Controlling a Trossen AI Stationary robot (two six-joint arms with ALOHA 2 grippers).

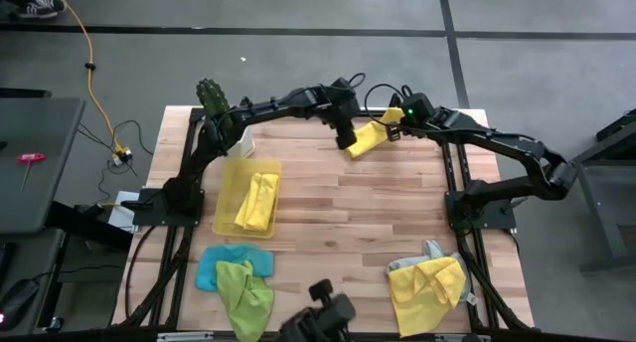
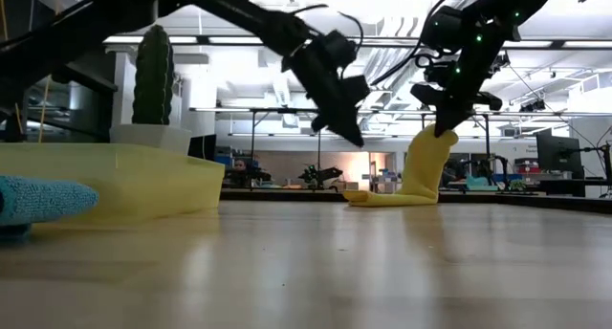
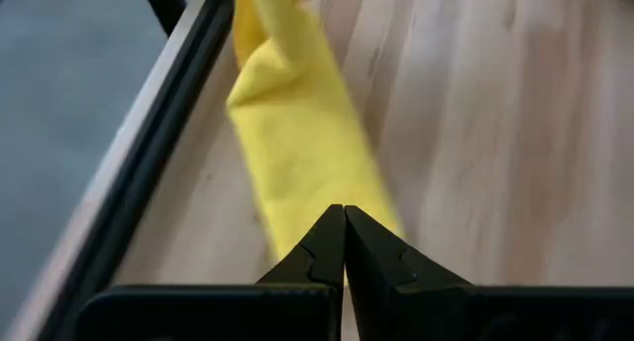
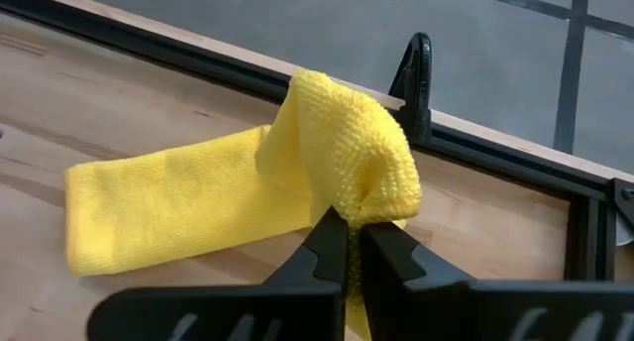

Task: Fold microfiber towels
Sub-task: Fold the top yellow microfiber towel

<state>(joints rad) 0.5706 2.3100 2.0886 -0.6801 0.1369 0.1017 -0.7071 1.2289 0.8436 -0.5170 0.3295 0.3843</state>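
bench (image 1: pixel 358 213) centre bare; yellow towel (image 1: pixel 370 137) at far edge, one end lifted, the rest lying flat. right claw (image 1: pixel 394 132) reaches in from the right, clamped on the raised end. left claw (image 1: pixel 346 139) closed and empty, poised just beside the towel's other end.

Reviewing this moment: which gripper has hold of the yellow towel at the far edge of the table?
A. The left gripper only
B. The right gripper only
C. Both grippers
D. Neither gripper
B: the right gripper is shut on one end of the yellow towel, lifting it off the table, while the left gripper is shut and empty, above the wood.
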